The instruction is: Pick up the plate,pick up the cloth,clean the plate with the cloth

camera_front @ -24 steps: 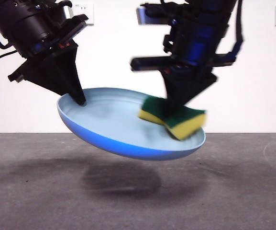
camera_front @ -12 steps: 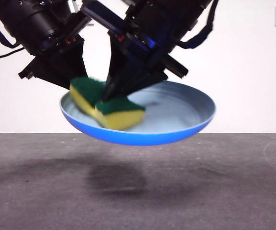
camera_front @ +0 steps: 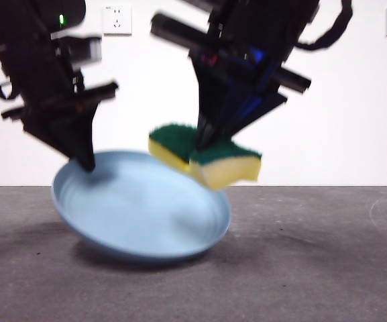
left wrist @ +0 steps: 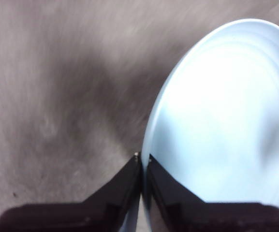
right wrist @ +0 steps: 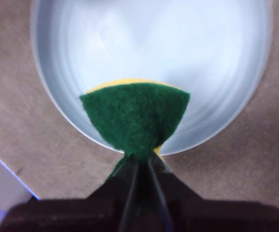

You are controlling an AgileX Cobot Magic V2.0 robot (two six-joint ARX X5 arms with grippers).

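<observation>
Since half a second ago the sponge has lifted off the dish and the dish has dropped and tipped; you now have the two apart. Your right gripper [camera_front: 203,144] has its fingers [right wrist: 154,170] pinched nearly closed on the cloth [camera_front: 206,159], really a yellow sponge with a green scouring face, squeezed into a fold and hanging clear above the plate's near-right rim. Your left gripper [left wrist: 142,162] has its fingers [left wrist: 124,181] closed thin on the far-left rim of the plate [camera_front: 139,208], seen as a slim slit in the left wrist view. Plate is light blue, tilted with its open face toward the front camera and its low edge at or just above the table [camera_front: 314,268]; contact is blurred, can't tell. Key relation: the cloth sits above and to the right of the plate's centre, its long axis roughly across the scene, and in the right wrist view the bowl lies straight beyond the sponge. Next your left gripper likely needs to let the plate go onto the table.
</observation>
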